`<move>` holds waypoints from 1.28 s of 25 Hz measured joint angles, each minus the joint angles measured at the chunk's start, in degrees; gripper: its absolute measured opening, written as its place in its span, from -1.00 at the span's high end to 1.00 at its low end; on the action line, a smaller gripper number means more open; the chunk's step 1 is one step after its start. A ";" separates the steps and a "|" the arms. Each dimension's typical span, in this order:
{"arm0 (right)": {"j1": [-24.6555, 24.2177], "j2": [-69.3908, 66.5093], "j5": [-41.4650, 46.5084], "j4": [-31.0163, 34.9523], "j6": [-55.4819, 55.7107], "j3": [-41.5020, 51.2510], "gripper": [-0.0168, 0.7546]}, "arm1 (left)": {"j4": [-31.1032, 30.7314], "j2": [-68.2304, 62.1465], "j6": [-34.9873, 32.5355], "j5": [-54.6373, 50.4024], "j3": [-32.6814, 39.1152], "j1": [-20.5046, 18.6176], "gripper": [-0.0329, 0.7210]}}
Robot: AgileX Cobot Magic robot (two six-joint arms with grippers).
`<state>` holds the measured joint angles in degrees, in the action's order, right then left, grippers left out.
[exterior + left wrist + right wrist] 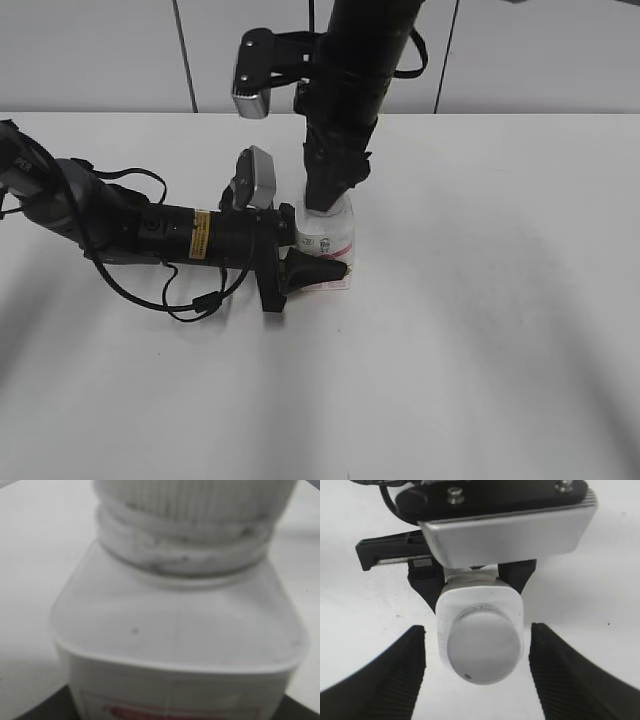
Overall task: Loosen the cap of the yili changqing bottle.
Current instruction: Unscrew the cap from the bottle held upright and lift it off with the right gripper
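Note:
The yili changqing bottle [334, 243] stands upright on the white table, white with a pink and red label. My left gripper [312, 268] reaches in from the left and is shut on the bottle's body. In the left wrist view the bottle [175, 640] fills the frame, with the ribbed white cap [195, 500] at the top. My right gripper [330, 196] hangs straight down over the bottle and hides the cap in the exterior view. In the right wrist view the cap [482, 647] lies between my open right jaws [477, 677], with a gap on each side.
The white table [480, 330] spreads all round the bottle. The left arm and its cables [130, 230] lie across the table's left side. A grey panelled wall [100, 50] stands behind. The left wrist camera housing [505, 535] shows just left of the bottle.

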<state>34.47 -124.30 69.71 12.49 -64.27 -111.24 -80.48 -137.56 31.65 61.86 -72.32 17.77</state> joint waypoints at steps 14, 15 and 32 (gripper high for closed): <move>0.00 2.62 0.05 -1.78 39.83 0.00 -0.38 | 0.00 0.00 0.00 0.00 0.00 0.00 -0.08; 0.00 2.62 0.05 -2.58 43.08 0.00 -0.38 | 0.00 0.00 0.00 0.00 0.00 0.00 -0.08; 0.00 2.62 0.14 -2.41 78.92 0.00 -0.38 | 0.16 0.00 0.00 0.00 0.00 0.00 -0.08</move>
<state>34.47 -121.69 69.85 10.08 14.65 -111.24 -80.32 -137.56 31.65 61.86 -72.32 17.77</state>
